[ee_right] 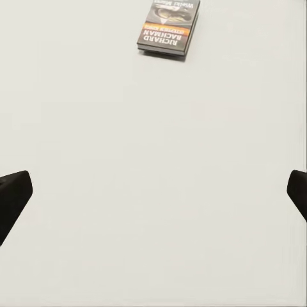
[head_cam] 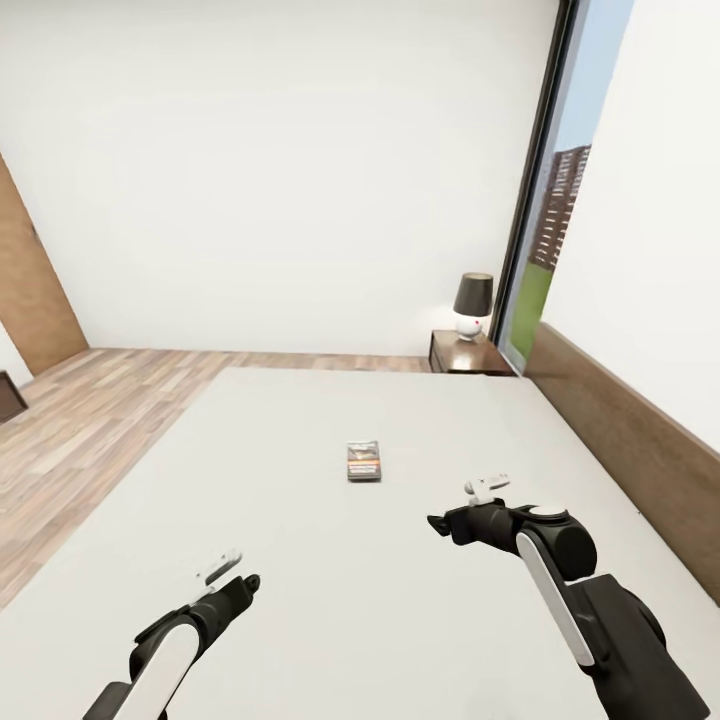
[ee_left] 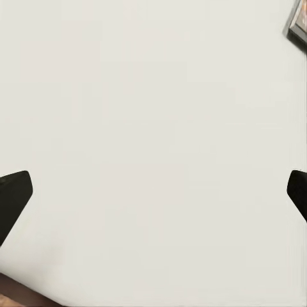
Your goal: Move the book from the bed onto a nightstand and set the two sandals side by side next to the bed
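Both grippers hung above the grey mattress of the bed (head_cam: 300, 520) in the head view, the left gripper (head_cam: 232, 577) low at the near left and the right gripper (head_cam: 470, 508) farther in at the right. From there I could not tell how wide either pair of fingers stood. Between and beyond them the book (head_cam: 364, 461) lay flat on the mattress, apart from both, nearer the right one. At the far corner, beside the tall window (head_cam: 545, 200), the nightstand (head_cam: 468, 354) carried a small lamp (head_cam: 472, 304). Wood-plank floor (head_cam: 80, 430) ran along the bed's left side.

Left wrist view: the fingertips (ee_left: 14, 198) stood spread wide over bare mattress, with a corner of the book (ee_left: 298, 24) at the frame's edge.

Right wrist view: the fingertips (ee_right: 14, 198) were likewise spread wide and holding nothing, and the book (ee_right: 168, 28) lay ahead of them, cover up, lettering legible.
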Motion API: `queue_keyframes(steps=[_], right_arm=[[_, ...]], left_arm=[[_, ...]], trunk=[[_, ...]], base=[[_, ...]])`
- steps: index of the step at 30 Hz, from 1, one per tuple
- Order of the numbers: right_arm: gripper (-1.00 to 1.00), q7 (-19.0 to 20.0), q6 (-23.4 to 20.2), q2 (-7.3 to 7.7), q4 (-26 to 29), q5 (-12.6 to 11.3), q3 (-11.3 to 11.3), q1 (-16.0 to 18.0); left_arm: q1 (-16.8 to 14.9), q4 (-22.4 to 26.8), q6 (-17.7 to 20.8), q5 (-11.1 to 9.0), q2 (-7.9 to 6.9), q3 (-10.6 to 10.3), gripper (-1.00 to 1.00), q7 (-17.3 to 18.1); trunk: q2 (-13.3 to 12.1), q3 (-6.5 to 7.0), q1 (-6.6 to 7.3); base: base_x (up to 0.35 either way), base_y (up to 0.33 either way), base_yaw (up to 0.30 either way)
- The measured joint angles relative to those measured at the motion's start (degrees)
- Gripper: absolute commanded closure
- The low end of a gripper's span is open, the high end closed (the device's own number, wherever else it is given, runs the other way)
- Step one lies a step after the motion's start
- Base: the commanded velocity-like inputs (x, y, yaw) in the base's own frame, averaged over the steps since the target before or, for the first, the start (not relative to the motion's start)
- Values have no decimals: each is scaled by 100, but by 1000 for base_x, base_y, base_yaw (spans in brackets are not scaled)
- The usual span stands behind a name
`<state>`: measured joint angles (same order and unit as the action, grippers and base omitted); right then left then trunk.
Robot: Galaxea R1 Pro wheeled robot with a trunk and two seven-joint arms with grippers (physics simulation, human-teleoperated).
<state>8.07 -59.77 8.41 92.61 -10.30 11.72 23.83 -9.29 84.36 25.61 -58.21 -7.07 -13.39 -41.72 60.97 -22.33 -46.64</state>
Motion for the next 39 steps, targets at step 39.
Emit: queue_keyframes(steps=[39], right_arm=[[-100,0,0,6,-2,-8,24,-41]], left_arm=[[2,-5,-21,-10,-37,-5,-100,5]], trunk=[[0,0,0]], base=[[24,0,-68]])
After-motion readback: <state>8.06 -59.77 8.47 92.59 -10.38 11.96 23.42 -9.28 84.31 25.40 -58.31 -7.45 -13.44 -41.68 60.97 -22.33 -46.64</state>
